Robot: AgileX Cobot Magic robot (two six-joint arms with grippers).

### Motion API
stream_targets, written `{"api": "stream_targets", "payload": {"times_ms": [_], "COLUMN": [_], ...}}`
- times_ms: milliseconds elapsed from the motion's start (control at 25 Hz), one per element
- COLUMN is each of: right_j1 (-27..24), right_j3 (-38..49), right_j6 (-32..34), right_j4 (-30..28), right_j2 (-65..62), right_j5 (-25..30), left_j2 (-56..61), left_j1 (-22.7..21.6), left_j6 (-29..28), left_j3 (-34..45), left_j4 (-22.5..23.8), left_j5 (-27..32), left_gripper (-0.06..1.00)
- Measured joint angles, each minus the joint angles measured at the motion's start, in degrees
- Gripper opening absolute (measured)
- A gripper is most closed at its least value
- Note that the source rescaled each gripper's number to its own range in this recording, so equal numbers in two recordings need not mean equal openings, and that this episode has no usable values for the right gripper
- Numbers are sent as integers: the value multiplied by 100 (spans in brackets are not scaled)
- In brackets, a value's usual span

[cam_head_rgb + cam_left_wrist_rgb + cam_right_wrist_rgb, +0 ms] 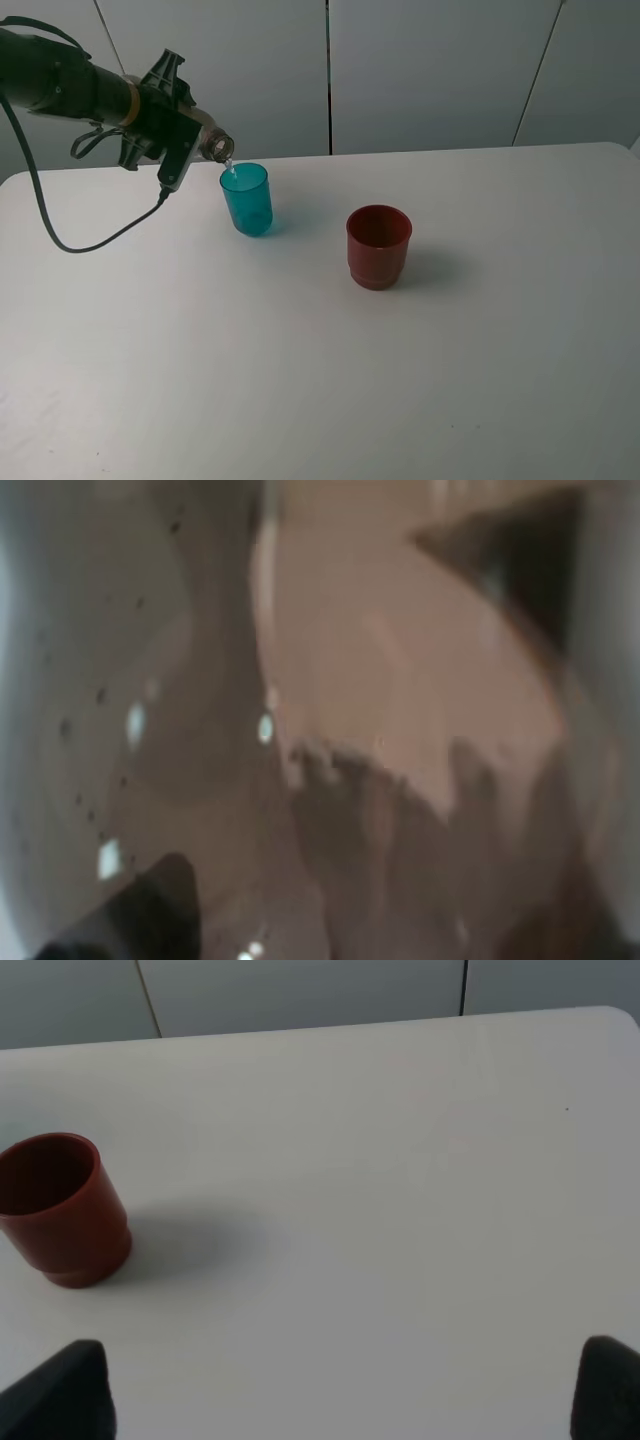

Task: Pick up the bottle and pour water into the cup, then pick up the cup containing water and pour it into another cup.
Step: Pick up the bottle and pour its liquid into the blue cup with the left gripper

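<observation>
My left gripper [172,140] is shut on the smoky grey-brown bottle [215,146], which is tipped nearly level with its open neck over the rim of the teal cup [247,199]. A thin stream of water runs from the neck into the teal cup, which stands upright on the white table [300,380]. The left wrist view is filled by the blurred brownish bottle wall [400,700]. The dark red cup [379,246] stands upright to the right of the teal one and looks empty in the right wrist view [55,1210]. My right gripper [340,1390] is open above bare table, well clear of the red cup.
A black cable [60,235] hangs from the left arm in a loop above the table's left part. Pale wall panels [430,70] stand behind the table's far edge. The table's right corner shows at the far right [625,150].
</observation>
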State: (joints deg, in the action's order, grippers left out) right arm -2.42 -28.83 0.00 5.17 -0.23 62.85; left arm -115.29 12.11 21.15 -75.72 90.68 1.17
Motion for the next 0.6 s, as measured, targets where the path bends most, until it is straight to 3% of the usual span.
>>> {"api": "stream_targets", "payload": {"times_ms": [600], "right_j1": [0], "right_j3": [0], "right_j6": [-33], "right_j4": [0], "right_j2": [0], "right_j5": [0], "left_j2": [0], "left_j1": [33], "left_j6": [43], "left_j3": [-147], "left_j4": [0], "left_j5": [-13], "left_gripper": [4]}}
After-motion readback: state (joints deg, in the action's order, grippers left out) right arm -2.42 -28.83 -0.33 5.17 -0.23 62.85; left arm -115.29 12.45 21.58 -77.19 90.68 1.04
